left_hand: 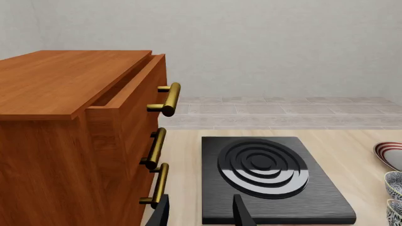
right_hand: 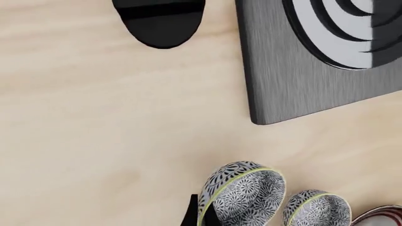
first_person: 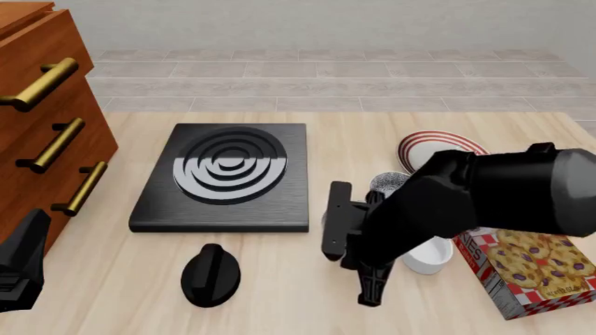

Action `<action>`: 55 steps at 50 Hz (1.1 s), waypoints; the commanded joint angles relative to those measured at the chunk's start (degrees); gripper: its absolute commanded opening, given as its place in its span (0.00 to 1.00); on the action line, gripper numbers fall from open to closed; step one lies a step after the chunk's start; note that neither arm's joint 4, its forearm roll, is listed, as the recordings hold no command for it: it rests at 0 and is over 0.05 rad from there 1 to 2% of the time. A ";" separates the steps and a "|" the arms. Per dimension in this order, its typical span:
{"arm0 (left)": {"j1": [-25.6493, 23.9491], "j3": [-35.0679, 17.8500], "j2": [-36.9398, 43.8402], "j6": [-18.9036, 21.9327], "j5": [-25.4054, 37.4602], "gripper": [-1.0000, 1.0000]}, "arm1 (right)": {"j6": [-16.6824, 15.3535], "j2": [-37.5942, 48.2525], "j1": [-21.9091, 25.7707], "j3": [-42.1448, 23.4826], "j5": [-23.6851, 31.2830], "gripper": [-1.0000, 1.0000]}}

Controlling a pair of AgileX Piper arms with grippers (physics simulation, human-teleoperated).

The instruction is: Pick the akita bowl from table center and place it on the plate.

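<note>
In the right wrist view the akita bowl (right_hand: pixel 242 195), dark patterned outside and speckled inside, lies right at my right gripper (right_hand: pixel 202 215). The two dark fingertips stand close together, one on each side of its pale rim. A second identical bowl (right_hand: pixel 317 207) sits beside it, with the red-striped plate (right_hand: pixel 384 216) just past that. In the front view my right arm (first_person: pixel 447 202) covers the akita bowl; only the second bowl (first_person: pixel 386 183) and the plate (first_person: pixel 437 145) show. My left gripper (left_hand: pixel 201 212) hangs open and empty by the cabinet, at the front left (first_person: pixel 19 269).
A black stove plate (first_person: pixel 228 174) lies left of centre with its black knob (first_person: pixel 209 274) in front. A wooden drawer cabinet (first_person: pixel 47 118) with brass handles fills the left. A white ramekin (first_person: pixel 430 258) and a cookie box (first_person: pixel 531 269) sit at the front right.
</note>
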 commanded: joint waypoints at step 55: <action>0.00 0.00 -0.03 0.00 0.00 1.00 | -0.90 -7.50 -25.39 -16.06 6.62 0.00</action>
